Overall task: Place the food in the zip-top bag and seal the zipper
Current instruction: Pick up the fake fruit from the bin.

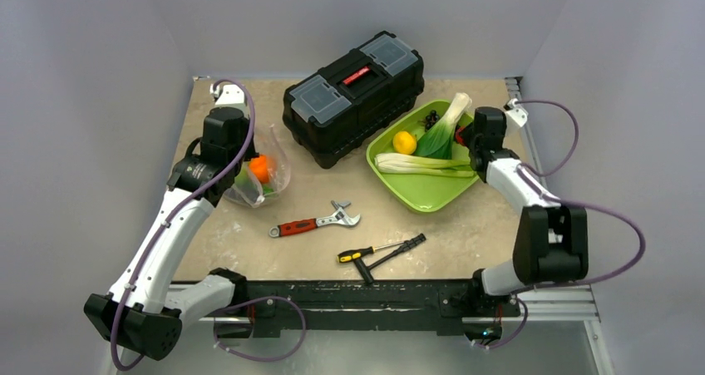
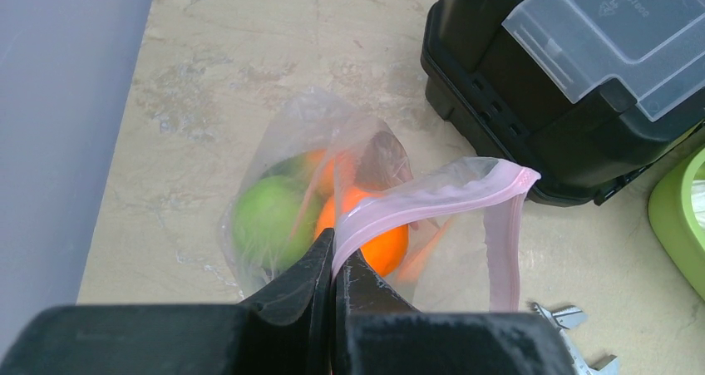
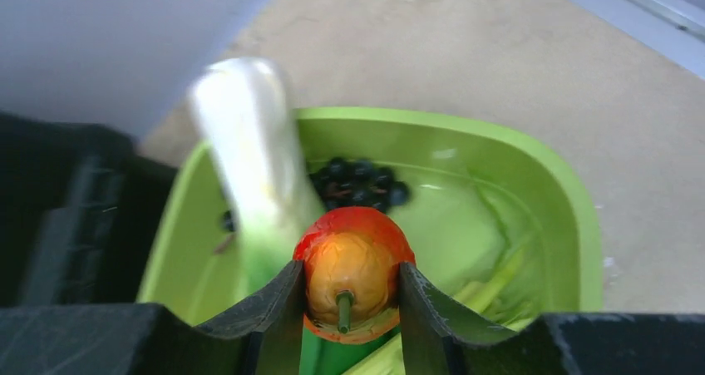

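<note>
My left gripper is shut on the pink zipper strip of the clear zip-top bag and holds its mouth open at the table's left. Inside the bag lie a green apple, an orange fruit and a dark piece. My right gripper is shut on a red and orange round fruit with a green stem, above the lime-green tray. A black grape bunch lies in the tray. In the top view the right gripper is at the tray's right rim.
The tray also holds a yellow fruit, a bok choy and green stalks. A black toolbox stands at the back middle. A red-handled wrench and screwdrivers lie near the front.
</note>
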`<state>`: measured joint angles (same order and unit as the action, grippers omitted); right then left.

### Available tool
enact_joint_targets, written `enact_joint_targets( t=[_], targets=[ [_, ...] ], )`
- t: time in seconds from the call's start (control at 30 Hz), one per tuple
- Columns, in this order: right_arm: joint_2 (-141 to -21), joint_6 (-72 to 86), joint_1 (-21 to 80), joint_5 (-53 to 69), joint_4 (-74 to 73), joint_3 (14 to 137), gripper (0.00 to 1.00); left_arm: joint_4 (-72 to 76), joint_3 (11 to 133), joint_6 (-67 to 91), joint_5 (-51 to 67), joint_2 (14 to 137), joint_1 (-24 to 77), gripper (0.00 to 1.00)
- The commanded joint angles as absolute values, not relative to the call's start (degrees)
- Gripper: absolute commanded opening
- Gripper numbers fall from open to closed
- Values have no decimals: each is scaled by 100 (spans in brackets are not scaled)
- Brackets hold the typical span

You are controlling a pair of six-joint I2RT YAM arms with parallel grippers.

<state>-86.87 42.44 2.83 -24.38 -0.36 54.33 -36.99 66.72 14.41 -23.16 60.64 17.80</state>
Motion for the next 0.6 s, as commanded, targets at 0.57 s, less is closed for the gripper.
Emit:
enact_joint_targets(
  t=[0.57],
  targets=[
    [-7292, 3345, 2754, 1127, 2704, 4745, 0, -3547, 6803, 1536, -2365, 5961, 1780, 0]
  ],
)
